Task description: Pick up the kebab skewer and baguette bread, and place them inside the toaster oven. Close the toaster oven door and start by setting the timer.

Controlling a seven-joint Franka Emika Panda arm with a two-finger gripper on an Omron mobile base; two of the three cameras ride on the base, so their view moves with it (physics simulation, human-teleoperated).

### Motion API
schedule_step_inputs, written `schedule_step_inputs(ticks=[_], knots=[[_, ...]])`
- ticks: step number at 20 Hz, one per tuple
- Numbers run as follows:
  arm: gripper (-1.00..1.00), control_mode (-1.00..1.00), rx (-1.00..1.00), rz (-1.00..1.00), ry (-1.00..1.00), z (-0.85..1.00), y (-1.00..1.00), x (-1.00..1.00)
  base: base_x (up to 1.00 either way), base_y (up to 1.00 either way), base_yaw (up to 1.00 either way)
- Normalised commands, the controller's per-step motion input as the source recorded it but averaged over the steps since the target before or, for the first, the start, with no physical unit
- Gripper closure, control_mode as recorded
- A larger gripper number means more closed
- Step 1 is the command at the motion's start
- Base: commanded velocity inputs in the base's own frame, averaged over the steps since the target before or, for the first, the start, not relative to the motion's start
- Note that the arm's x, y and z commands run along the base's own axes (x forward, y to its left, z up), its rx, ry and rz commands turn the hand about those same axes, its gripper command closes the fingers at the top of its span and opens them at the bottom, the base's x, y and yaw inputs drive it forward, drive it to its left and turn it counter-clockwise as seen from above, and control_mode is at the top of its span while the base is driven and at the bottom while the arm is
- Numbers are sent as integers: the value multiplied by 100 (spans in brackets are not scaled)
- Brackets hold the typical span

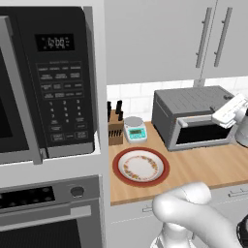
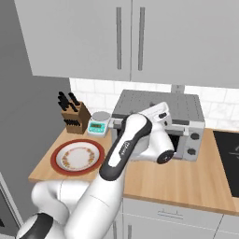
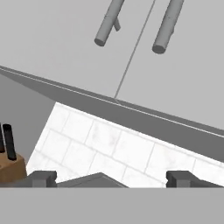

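Note:
The toaster oven (image 1: 191,115) stands at the back of the wooden counter, a grey box with a ribbed top. Its door (image 1: 203,133) of dark glass looks upright against the front. Two knobs (image 2: 194,137) sit on its right panel. My gripper (image 3: 111,178) is open, its fingertips (image 3: 41,178) set wide apart with nothing between them. It hovers at the oven's upper front right (image 1: 228,111) and points up at the tiled wall and cabinets. The kebab skewer and the baguette bread are hidden from these views.
A red-rimmed plate (image 1: 118,177) with nothing on it lies at the counter's front left. Behind it are a small kitchen scale (image 1: 135,131) and a knife block (image 1: 115,130). A black microwave (image 1: 46,82) fills the left, and a cooktop (image 2: 228,154) lies at the right.

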Motion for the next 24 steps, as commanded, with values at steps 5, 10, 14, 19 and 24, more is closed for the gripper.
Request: schedule_step_inputs(ticks=[5,10,14,19,24], knots=[[-100,-100,-5,0,0,-38,-18,-99,0,0,0],[-100,-100,2,0,0,-50,-46,-41,0,0,0],[-100,-100,15,0,1,-50,-20,7,0,0,0],[-100,-100,22,0,0,-54,-8,21,0,0,0],[-100,-100,17,0,0,-42,-13,39,0,0,0]])
